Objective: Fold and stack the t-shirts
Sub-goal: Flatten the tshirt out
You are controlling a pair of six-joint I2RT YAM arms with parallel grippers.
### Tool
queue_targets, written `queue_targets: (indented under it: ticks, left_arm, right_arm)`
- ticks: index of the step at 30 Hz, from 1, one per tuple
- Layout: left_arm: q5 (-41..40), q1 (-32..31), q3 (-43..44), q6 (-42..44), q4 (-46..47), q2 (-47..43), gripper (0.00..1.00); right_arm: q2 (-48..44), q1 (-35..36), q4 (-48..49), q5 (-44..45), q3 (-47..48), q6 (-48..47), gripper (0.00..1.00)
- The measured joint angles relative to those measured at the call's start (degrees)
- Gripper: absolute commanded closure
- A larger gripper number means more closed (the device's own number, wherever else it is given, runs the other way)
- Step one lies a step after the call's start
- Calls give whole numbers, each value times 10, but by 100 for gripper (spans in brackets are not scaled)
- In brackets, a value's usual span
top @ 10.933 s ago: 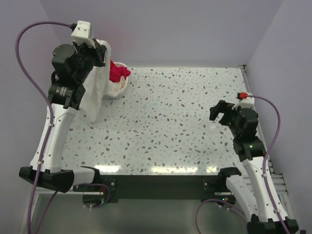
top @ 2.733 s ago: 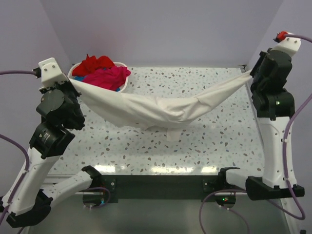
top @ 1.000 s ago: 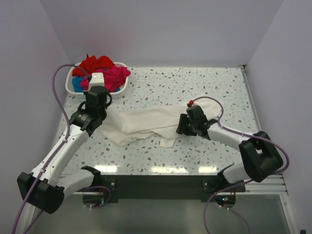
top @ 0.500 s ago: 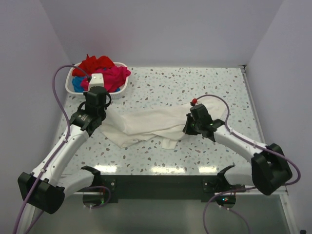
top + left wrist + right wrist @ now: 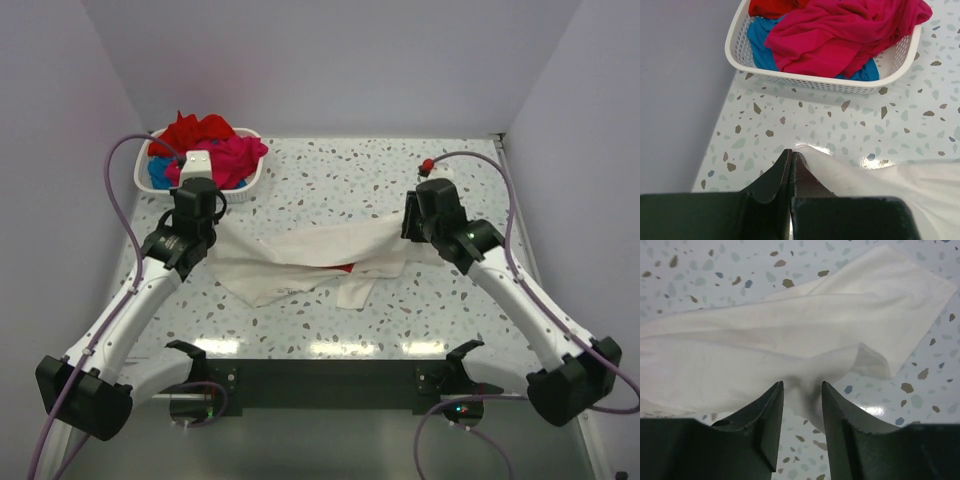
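Observation:
A white t-shirt (image 5: pixel 310 250) lies crumpled and stretched across the middle of the table, with a sliver of red print (image 5: pixel 341 267) showing under a fold. My left gripper (image 5: pixel 210 238) is shut on the shirt's left corner (image 5: pixel 810 155), well above the table. At the shirt's right end, my right gripper (image 5: pixel 405 238) has its jaws apart. In the right wrist view a fold of the white cloth (image 5: pixel 765 340) sits just ahead of and between the fingertips of that gripper (image 5: pixel 801 385). Red (image 5: pixel 195 130), magenta (image 5: pixel 235 158) and blue (image 5: pixel 158 172) t-shirts are heaped in the basket.
The white slatted basket (image 5: pixel 247 184) stands at the back left corner, close behind my left gripper (image 5: pixel 791 152), its rim (image 5: pixel 805 80) just ahead in the left wrist view. Purple walls close the table on the left, back and right.
My right gripper has moved back and to the right, dragging the shirt's right end with it, and its jaws have come apart. A bit of red print now shows. The left arm has come down, then stayed put.

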Motion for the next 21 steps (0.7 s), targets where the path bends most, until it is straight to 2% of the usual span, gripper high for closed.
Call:
queue_targets:
  ticks: [2,5,7,16,21]
  left_arm:
    - [4,0,-4,0,3,0,100]
    - [8,0,-7,0,3,2,100]
    - [11,0,-7,0,5,4,100]
    - [24,0,-7,0,7,14,100]
    - [28,0,-7,0,7,14,100]
  right_arm:
    - [57,-20,12,-1,10,-10,41]
    - [144,-35,26,-6,2,-18,35]
    - [156,-36,35,-16,-30,-17,35]
    - [93,-40,48,-30,-150,-2,39]
    - [75,-79,64,-59,-200,2,44]
